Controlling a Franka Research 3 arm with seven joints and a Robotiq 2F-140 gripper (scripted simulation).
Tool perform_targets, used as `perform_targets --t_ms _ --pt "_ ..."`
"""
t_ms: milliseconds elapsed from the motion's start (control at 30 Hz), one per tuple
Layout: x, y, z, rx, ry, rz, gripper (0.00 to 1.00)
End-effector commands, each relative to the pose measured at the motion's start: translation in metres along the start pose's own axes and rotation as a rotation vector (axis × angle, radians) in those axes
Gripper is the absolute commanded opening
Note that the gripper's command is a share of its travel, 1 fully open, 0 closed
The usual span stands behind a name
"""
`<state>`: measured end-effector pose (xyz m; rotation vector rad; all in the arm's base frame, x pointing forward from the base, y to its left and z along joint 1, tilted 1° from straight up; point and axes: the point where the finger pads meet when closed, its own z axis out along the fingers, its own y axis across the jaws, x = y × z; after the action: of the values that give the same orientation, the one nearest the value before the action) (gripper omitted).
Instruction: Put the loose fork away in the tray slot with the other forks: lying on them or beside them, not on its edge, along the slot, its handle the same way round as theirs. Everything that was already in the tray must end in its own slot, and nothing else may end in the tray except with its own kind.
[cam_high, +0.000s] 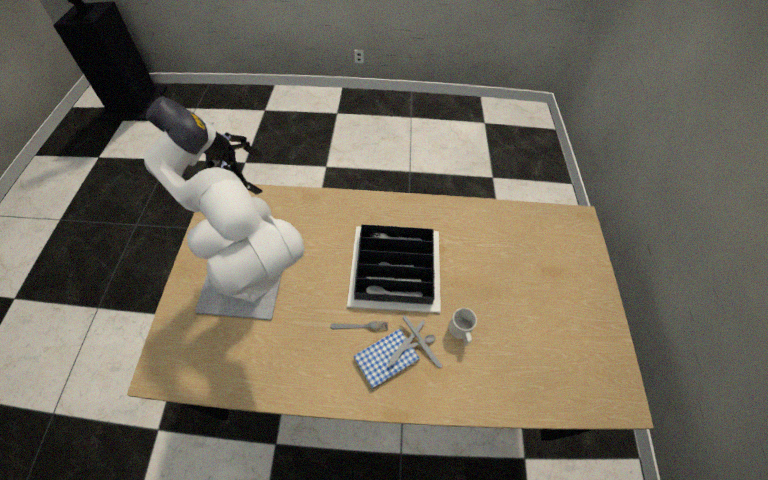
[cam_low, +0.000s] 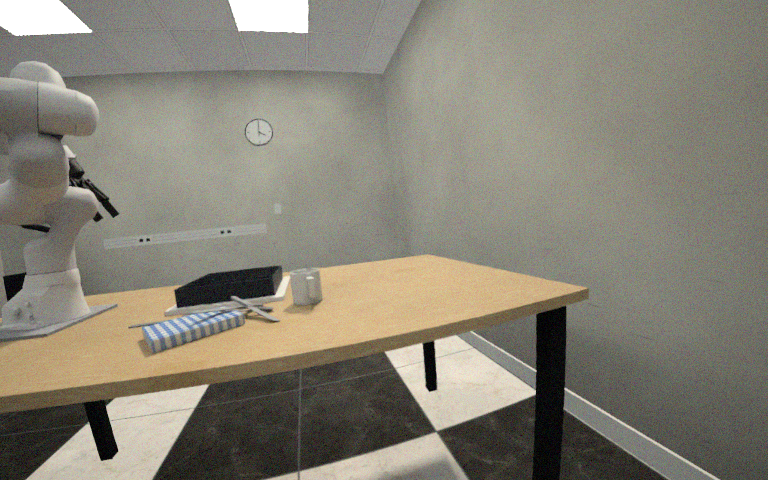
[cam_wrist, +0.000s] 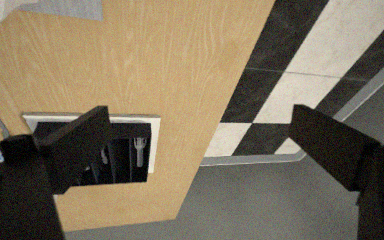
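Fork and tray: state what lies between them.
Top view: only bare table between the loose fork and the tray; nothing else lies there. The open gripper is far off.

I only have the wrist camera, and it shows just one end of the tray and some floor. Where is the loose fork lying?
Observer: The loose fork lies flat on the table, just outside the tray, on the side away from the slot you can see.
Operator: Is anything crowding it?
Observer: A blue checked napkin sits close to its tine end, with a knife and a spoon crossed on top. The fork appears to touch none of them.
Operator: How is the gripper placed relative to it?
Observer: The gripper is open and empty, out past the table's far edge, with the arm's own bulk between it and the fork.
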<state>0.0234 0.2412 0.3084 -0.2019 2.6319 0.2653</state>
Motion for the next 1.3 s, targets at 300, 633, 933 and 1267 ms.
perform_targets --t_ms 300,633,933,1267 --pt "0.0 0.0 0.0 0.0 0.0 0.0 1.0" --pt "0.0 0.0 0.0 0.001 0.0 0.007 1.0" --pt "-0.009 -0.001 0.005 0.047 0.0 0.262 1.0" --pt "-0.017 -0.003 0.01 0.087 -0.006 0.483 1.0"
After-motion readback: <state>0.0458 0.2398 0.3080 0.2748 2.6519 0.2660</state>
